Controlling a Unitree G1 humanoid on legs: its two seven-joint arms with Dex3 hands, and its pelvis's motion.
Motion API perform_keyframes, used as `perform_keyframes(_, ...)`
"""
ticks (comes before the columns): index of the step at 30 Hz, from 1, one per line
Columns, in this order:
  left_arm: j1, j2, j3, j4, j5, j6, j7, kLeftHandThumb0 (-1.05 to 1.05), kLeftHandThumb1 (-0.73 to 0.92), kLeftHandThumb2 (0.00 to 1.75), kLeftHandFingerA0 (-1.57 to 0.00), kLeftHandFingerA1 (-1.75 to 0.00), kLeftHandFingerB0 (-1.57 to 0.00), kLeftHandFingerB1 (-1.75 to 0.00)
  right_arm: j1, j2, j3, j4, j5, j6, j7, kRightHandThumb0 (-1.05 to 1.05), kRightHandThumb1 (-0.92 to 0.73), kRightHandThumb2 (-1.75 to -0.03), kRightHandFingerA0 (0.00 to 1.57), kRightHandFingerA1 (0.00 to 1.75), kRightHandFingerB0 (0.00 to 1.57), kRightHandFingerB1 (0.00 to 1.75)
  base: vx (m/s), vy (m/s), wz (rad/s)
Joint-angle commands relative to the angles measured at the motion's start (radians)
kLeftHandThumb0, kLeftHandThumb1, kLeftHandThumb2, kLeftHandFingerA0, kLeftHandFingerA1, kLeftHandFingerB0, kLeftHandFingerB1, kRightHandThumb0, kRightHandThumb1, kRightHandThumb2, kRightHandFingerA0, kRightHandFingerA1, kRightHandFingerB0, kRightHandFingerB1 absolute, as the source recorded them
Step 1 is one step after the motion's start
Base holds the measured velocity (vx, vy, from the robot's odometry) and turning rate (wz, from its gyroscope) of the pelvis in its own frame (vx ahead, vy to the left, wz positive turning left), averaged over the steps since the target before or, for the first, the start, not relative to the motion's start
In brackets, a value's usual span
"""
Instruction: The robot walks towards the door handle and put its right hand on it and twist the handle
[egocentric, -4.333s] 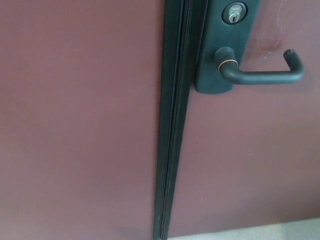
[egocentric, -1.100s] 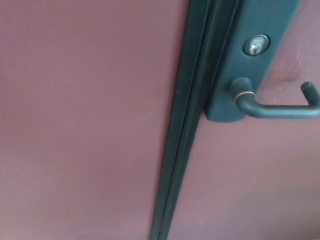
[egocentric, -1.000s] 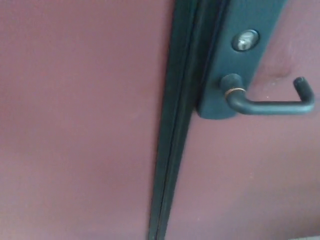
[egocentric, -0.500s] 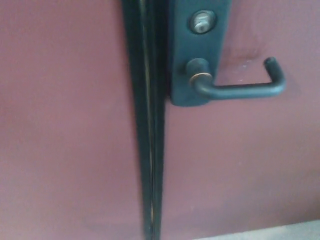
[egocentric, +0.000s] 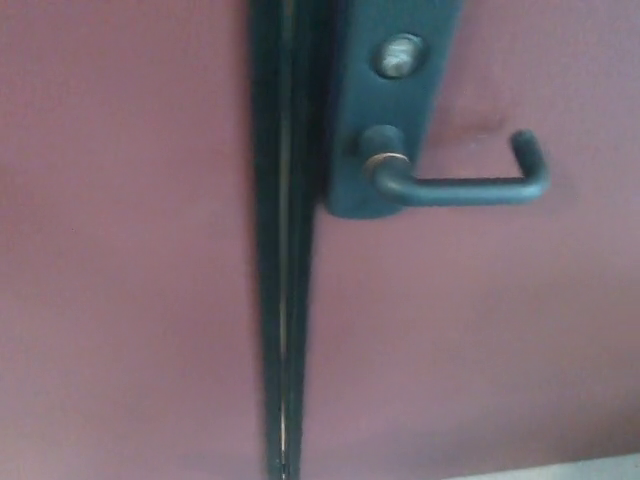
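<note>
A dark lever door handle (egocentric: 460, 188) juts level from its plate (egocentric: 385, 110) at upper right on a maroon door (egocentric: 480, 330); neither robot hand is in view.

— Where is the robot's right hand?
— Out of the head view; no arm, wrist or fingers come in from that side.
— And the left?
— Likewise out of sight. No part of the robot's body shows at all.
</note>
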Motion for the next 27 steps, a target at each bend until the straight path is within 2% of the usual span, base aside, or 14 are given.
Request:
perform_keyframes(1, 0.007, 0.005, -0.009, 0.007, 0.013, 0.004, 0.005, -0.13, 0.65, 0.59, -0.64, -0.48, -0.48, -0.41, 0.014, -0.003, -0.003, -0.001, 0.006, 0.004, 0.015, -0.29, -0.73, -0.61, 0.56, 0.44, 0.47, 0.39, -0.05, -0.232, 0.24)
perform_keyframes(10, 0.006, 0.007, -0.007, 0.005, 0.007, 0.005, -0.003, -0.13, 0.65, 0.59, -0.63, -0.48, -0.49, -0.41, 0.016, -0.003, 0.001, -0.001, 0.005, 0.003, 0.013, -0.29, -0.73, -0.61, 0.55, 0.43, 0.48, 0.39, -0.02, -0.094, -0.01)
perform_keyframes(19, -0.001, 0.012, -0.017, 0.005, 0.012, 0.007, -0.003, -0.13, 0.65, 0.59, -0.63, -0.47, -0.49, -0.41, 0.02, 0.0, -0.005, -0.004, 0.01, 0.008, 0.017, -0.29, -0.73, -0.62, 0.53, 0.42, 0.46, 0.39, 0.03, 0.135, 0.05)
perform_keyframes(27, -0.003, 0.016, -0.027, 0.001, 0.015, 0.005, -0.001, -0.13, 0.65, 0.59, -0.63, -0.47, -0.48, -0.41, 0.021, 0.004, -0.013, -0.004, 0.014, 0.011, 0.02, -0.3, -0.73, -0.62, 0.52, 0.42, 0.46, 0.39, -0.01, -0.018, 0.05)
